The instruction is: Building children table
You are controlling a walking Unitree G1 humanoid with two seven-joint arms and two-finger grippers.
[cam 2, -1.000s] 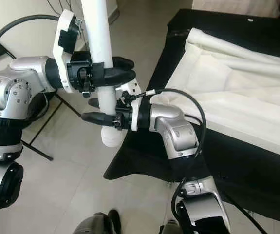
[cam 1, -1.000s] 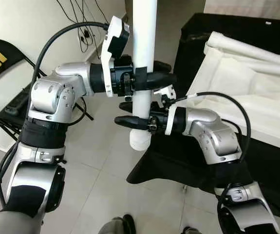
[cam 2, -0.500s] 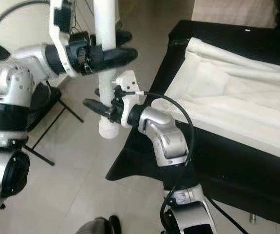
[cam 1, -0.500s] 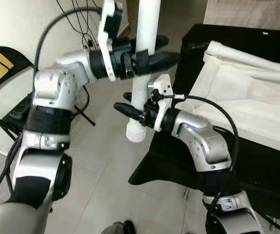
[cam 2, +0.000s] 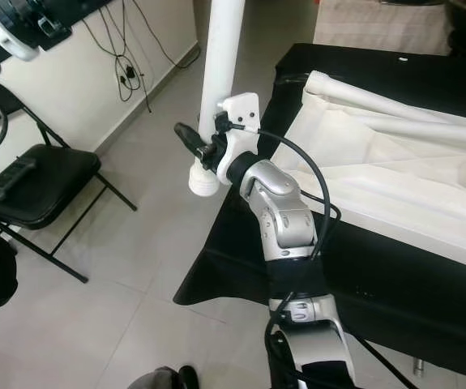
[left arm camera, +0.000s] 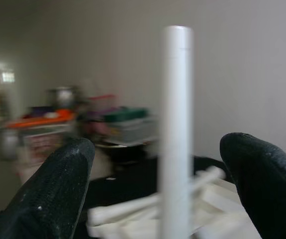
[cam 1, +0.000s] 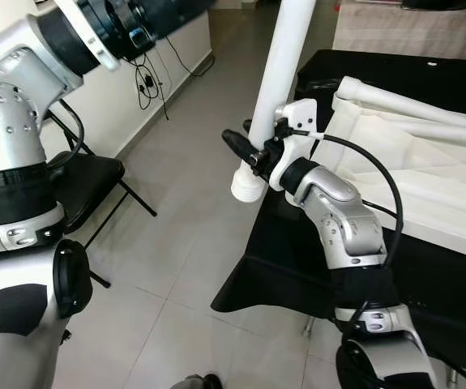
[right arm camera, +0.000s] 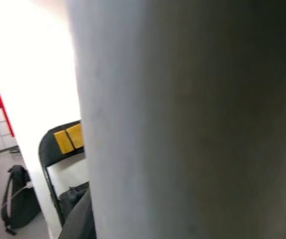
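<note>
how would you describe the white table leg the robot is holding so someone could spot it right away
Start at the black-draped table on the robot's right, with white parts lying flat on it. At that table's near corner, the right hand grips a long white round leg close to its lower end. Unlike the flat-lying parts, it stands nearly upright over the tiled floor, running out of the top of the picture.

The right claw [cam 1: 245, 150] grips a white pole [cam 1: 277, 89] near its lower end, one black finger [cam 1: 237, 144] pointing left past it. The pole leans up out of frame. The left arm [cam 1: 22, 73] is raised at upper left. A black chair [cam 1: 87, 182] stands on the tiled floor [cam 1: 184, 243]. White parts [cam 1: 403, 170] lie on a black surface [cam 1: 314, 259].
</note>
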